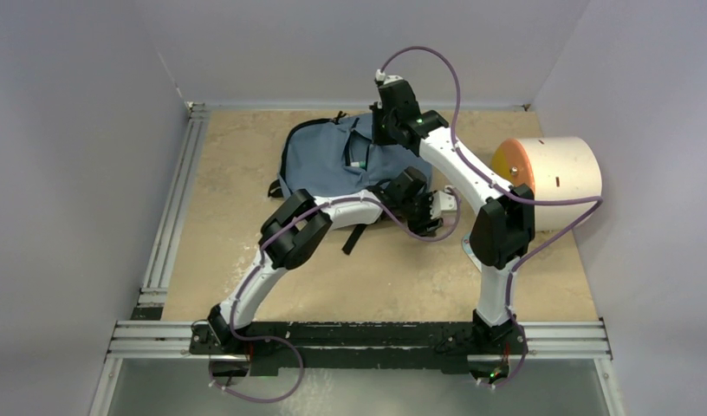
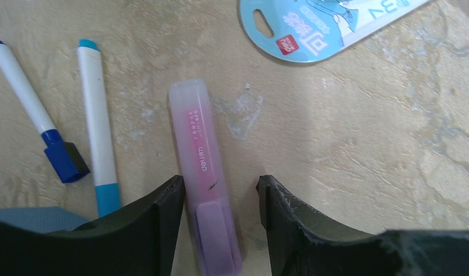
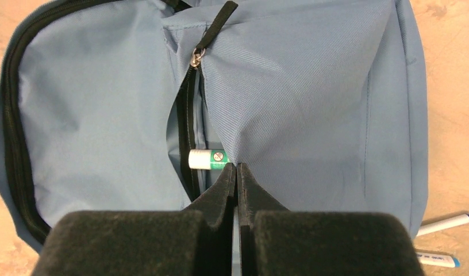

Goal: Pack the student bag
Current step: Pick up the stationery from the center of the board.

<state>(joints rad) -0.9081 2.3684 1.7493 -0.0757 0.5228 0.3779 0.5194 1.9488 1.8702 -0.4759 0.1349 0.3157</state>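
Tabletop (image 2: 364, 144) — highlighter (image 2: 200, 167) L-cam, pinched bag (image 3: 307, 86) R-cam

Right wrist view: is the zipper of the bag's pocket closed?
No, the zipper on the student bag stands open, and a white and green tube shows in the gap.

The top external camera sits high above and behind the arm bases, looking down and forward over the whole table (image 1: 246, 286) from well back, with the student bag (image 1: 333, 160) toward the far end. The left wrist camera looks nearly straight down at the tabletop from close range, the left gripper (image 2: 219, 190) along its bottom edge — the right wrist camera hangs higher above the bag's front, the right gripper (image 3: 237, 169) at its bottom edge. Both wrist views seem to catch the same two white markers (image 2: 97, 121) beside the bag's edge, and the overhead view covers both areas from afar.
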